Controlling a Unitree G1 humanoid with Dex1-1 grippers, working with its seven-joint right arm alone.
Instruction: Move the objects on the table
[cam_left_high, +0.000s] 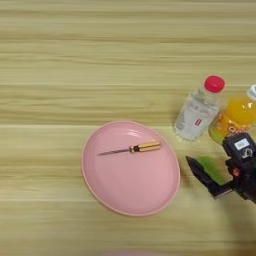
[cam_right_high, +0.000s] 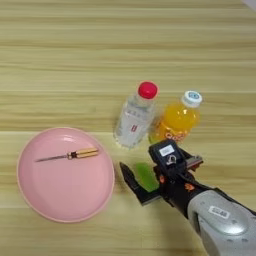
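A small bright-green block (cam_right_high: 145, 176) lies on the table (cam_left_high: 75, 60) just in front of the two bottles. My right gripper (cam_right_high: 153, 169) is open and low over it. One black finger (cam_right_high: 131, 181) lies along the block's left side, and the other side of the gripper is to the block's right. The silver forearm (cam_right_high: 220, 220) comes in from the bottom right. A slim screwdriver (cam_left_high: 132, 148) with a yellow-orange handle rests on the pink plate (cam_left_high: 125, 200), its shaft pointing left, well left of the gripper.
A clear bottle with a red cap (cam_left_high: 199, 111) and an orange-juice bottle with a white cap (cam_right_high: 179, 121) stand close behind the gripper. The pink plate's right rim is a finger's width from the black finger.
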